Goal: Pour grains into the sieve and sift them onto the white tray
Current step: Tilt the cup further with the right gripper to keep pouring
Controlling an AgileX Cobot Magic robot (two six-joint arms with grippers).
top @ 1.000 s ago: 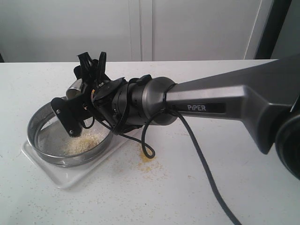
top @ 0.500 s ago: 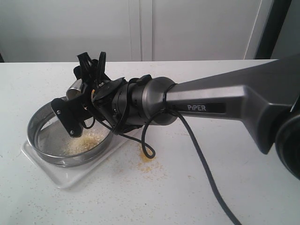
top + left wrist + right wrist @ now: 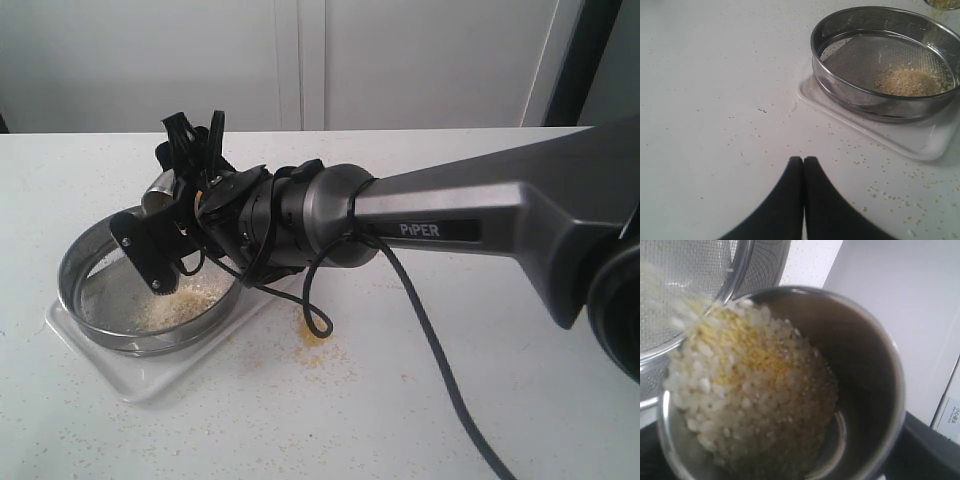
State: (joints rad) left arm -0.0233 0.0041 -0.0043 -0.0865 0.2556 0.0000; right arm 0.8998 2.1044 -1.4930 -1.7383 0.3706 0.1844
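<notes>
Exterior view is showing the right pincer (image 3: 172,192) clamping a small steel cup (image 3: 157,188) and tipping it over the sieve (image 3: 75,290), its jaws standing wide around the cup's body. "PiPER" (image 3: 438,229) is showing in pale letters along the grey arm (image 3: 520,215), with a black cable (image 3: 420,320) looping below it. In the right wrist view the grains (image 3: 750,375) are lying heaped inside the cup, fine golden-yellow ones over paler coarse ones, and a blurred stream is spilling over the lip toward the mesh. A small printed label (image 3: 951,416) is showing there too, too small to read. The left pincer (image 3: 803,164) is hovering over bare desk (image 3: 420,430), its black fingers (image 3: 790,200) pressing together on nothing.

The sieve, a shallow round steel ring with grey wire mesh, is sitting on the white tray (image 3: 150,385) at 9 o'clock in the exterior view, holding a low mound of grains. More grains are lying scattered on the desk at 4 o'clock of the tray. The desk is looking white and finely speckled. White panelled doors (image 3: 300,60) are standing behind it at 12 o'clock, and a dark upright strip (image 3: 585,50) is showing at 1 o'clock.
</notes>
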